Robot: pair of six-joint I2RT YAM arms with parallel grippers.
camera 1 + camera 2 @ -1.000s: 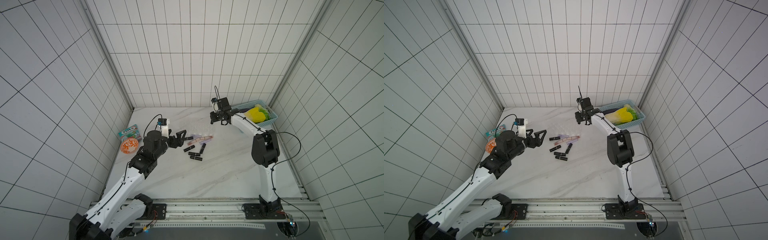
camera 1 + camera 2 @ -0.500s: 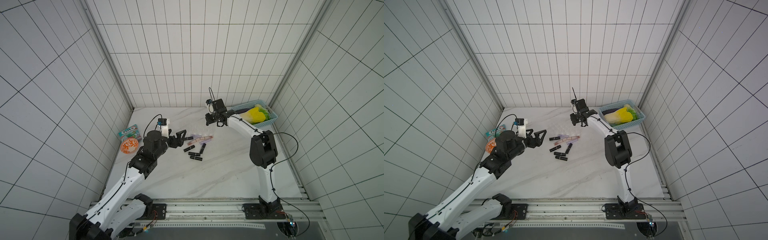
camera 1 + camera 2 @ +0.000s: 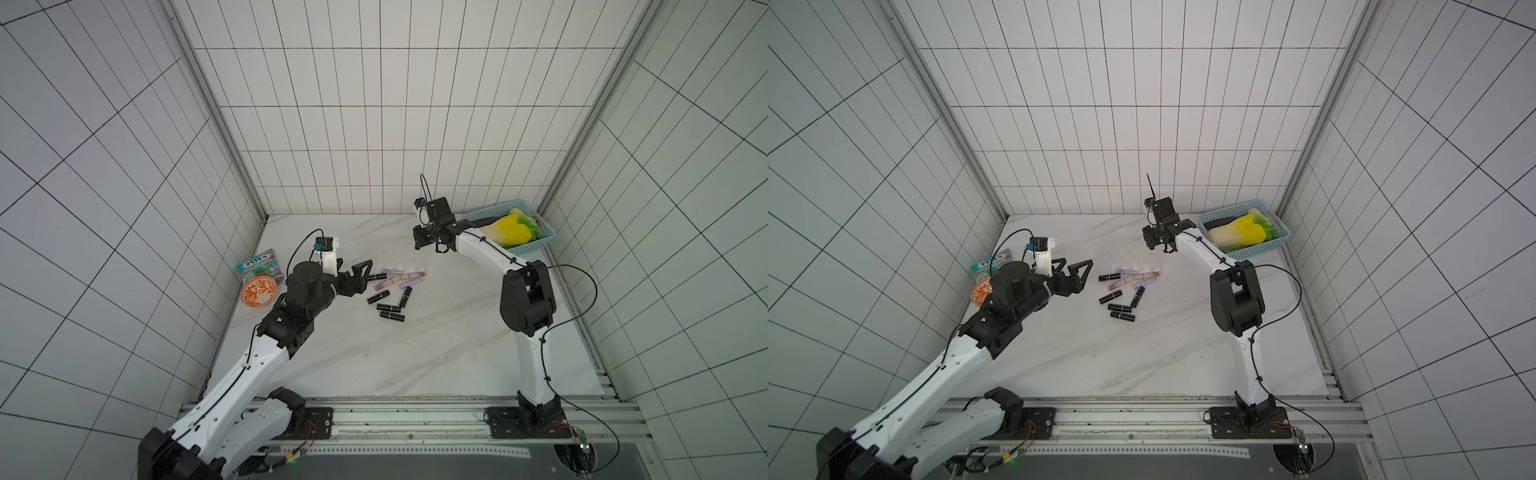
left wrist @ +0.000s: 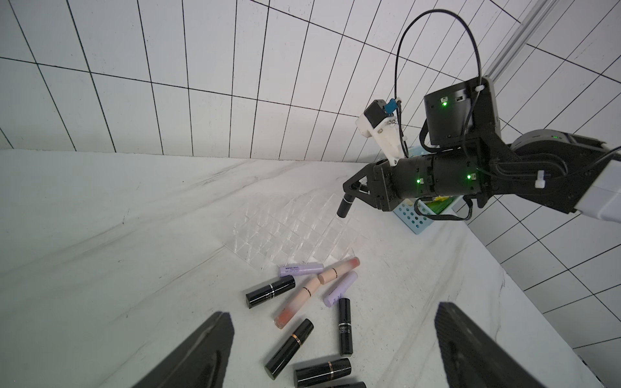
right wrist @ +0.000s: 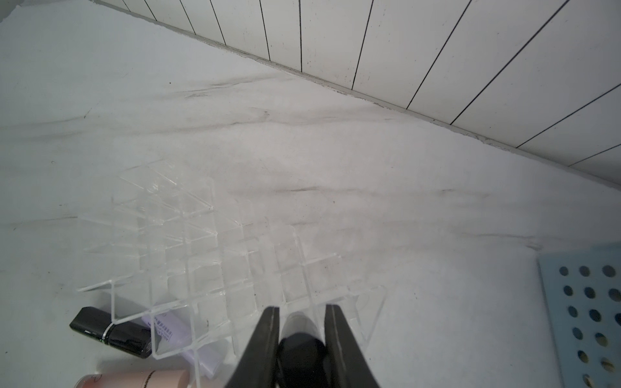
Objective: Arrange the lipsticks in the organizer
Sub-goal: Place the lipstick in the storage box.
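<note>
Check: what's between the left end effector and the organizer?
Loose lipsticks lying on the table, before the clear organizer; left wrist view shows it.

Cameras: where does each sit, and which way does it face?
Top views: high overhead, looking down on the marble table; left arm and right arm show.
Left wrist: on its arm, facing lipsticks and organizer; open left tool frames the right tool.
Right wrist: looks down over the organizer; right tool shut on a black lipstick.
Wrists share: organizer.

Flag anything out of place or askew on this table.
The lipsticks lie flat, scattered at mixed angles beside the organizer, whose compartments all look empty. One black lipstick is held tilted in the right gripper by its edge. Nothing spilled or broken.
</note>
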